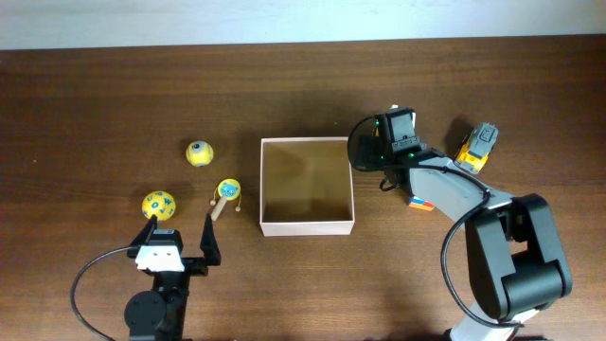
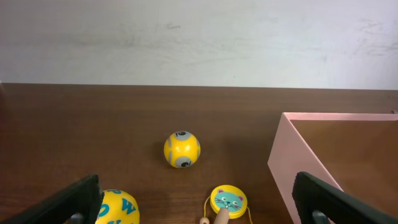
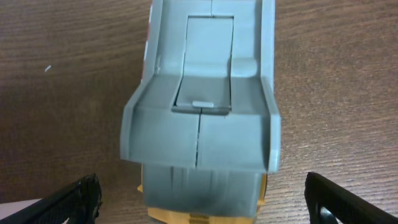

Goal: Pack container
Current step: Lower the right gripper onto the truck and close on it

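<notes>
The container (image 1: 271, 225) is a square, shallow, open box with white walls and a tan inside, and nothing shows inside it. It sits mid-table, and its near wall shows in the left wrist view (image 2: 297, 163). My left gripper (image 1: 180, 232) is open and empty, raised above the table to the container's left (image 2: 202, 204). My right gripper (image 1: 384, 150) is open to the container's right. Its fingers (image 3: 202, 199) straddle a grey-and-yellow toy truck (image 1: 478, 145) without closing on it. The truck fills the right wrist view (image 3: 202, 124).
Left of the container lie a yellow eye ball (image 1: 199, 152) (image 2: 181, 149), a yellow lettered ball (image 1: 158, 204) (image 2: 118, 208) and a cat-face drum rattle (image 1: 228, 190) (image 2: 229, 200). A small red, white and blue block (image 1: 419, 201) lies under the right arm.
</notes>
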You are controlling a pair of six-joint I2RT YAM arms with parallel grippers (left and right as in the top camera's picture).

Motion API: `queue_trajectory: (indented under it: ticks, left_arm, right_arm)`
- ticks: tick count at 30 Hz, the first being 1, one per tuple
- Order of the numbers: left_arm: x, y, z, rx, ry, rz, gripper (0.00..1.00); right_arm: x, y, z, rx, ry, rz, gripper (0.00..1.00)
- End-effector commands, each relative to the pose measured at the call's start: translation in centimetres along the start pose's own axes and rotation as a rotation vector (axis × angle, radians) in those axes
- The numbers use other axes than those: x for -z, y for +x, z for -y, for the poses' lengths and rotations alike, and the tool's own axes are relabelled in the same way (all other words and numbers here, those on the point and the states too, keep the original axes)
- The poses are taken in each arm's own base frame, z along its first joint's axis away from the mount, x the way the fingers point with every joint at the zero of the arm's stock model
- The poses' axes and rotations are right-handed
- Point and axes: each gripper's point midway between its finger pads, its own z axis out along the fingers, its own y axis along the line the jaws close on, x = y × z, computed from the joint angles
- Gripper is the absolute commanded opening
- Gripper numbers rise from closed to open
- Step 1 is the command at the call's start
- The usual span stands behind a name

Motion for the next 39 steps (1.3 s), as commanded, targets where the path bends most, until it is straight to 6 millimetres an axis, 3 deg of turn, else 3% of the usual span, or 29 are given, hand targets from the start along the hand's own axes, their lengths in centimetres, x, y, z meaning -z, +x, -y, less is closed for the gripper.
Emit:
queue_trajectory:
  ticks: [1,8,12,21,39]
  left_arm:
    - [0.0,0.2,0.1,-0.015,0.009,0.001,0.99]
    - [0.0,0.2,0.1,-0.015,0.009,0.001,0.99]
    - [0.0,0.2,0.1,-0.015,0.009,0.001,0.99]
    - [0.0,0.2,0.1,-0.015,0.009,0.001,0.99]
    - [0.0,0.2,0.1,-0.015,0.009,0.001,0.99]
  right_arm:
    - [0.1,-1.5,0.1,-0.019,0.014,0.030,0.99]
    - [1.3,-4.7,-0.6,-0.004,0.004,0.065,0.99]
    - [1.4,-5.5,0.2,-0.023,0.014,0.075,0.99]
    - [0.8,-5.4,2.3,-0.054,0.043,0.054,0.99]
    - [-1.4,-3.3,1.8,-0.017,0.018,-0.017,1.00]
